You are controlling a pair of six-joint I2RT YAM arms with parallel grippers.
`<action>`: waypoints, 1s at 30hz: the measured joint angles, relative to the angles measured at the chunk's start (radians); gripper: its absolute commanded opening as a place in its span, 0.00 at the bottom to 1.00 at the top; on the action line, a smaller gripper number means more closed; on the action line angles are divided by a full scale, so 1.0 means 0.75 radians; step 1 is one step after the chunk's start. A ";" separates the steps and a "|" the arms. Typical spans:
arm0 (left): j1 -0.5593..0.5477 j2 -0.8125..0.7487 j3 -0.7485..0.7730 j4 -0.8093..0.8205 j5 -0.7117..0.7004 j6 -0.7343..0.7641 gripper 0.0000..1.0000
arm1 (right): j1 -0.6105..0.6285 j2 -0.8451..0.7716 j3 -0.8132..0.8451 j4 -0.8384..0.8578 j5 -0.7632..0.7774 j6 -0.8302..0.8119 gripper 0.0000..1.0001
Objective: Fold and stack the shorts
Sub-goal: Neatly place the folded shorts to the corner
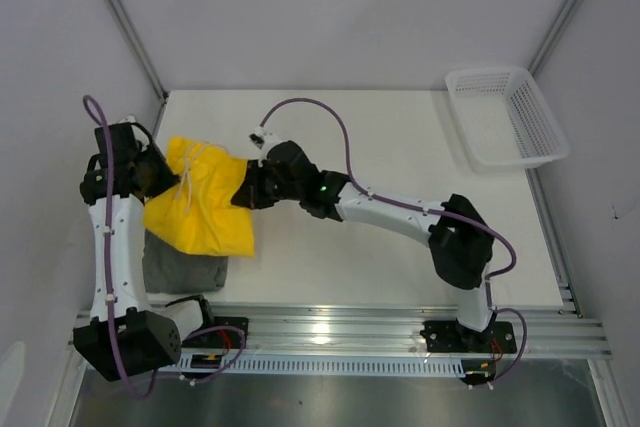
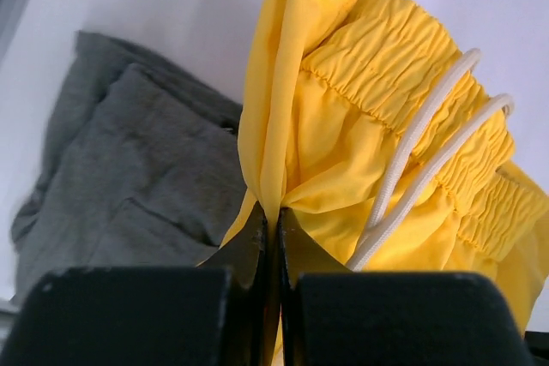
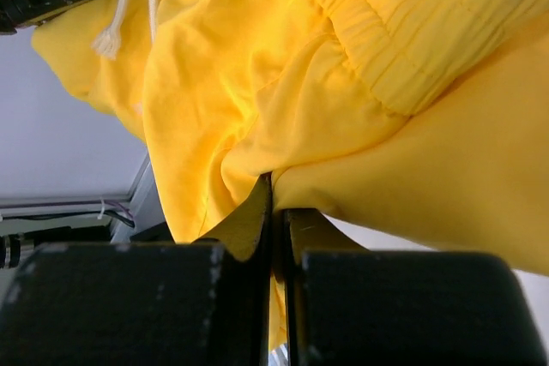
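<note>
The yellow shorts [image 1: 205, 202] hang stretched between both grippers at the left of the table, waistband and white drawstring toward the far side. My left gripper [image 1: 160, 172] is shut on their left edge; the wrist view shows yellow cloth [image 2: 343, 126] pinched between the jaws of that gripper [image 2: 274, 216]. My right gripper [image 1: 248, 187] is shut on their right edge, with yellow cloth [image 3: 343, 109] pinched at the tips of that gripper [image 3: 276, 190]. The dark grey shorts [image 1: 180, 265] lie folded on the table below the yellow pair and also show in the left wrist view [image 2: 129, 177].
A white mesh basket [image 1: 505, 117] stands at the table's far right corner. The metal rail [image 1: 350, 332] with the arm bases runs along the near edge. Walls close in the left and right sides.
</note>
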 measured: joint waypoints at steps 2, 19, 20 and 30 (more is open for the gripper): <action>0.108 -0.002 -0.002 -0.032 0.032 0.036 0.00 | 0.032 0.099 0.089 0.025 -0.023 -0.001 0.00; 0.469 0.012 -0.219 -0.049 -0.110 0.078 0.48 | 0.180 0.487 0.343 0.041 -0.090 -0.009 0.00; 0.482 0.012 -0.232 -0.044 -0.120 0.072 0.69 | 0.185 0.487 0.341 0.040 -0.089 -0.009 0.00; 0.499 0.027 -0.314 0.019 -0.173 0.023 0.99 | 0.200 0.460 0.014 0.105 -0.042 0.140 0.73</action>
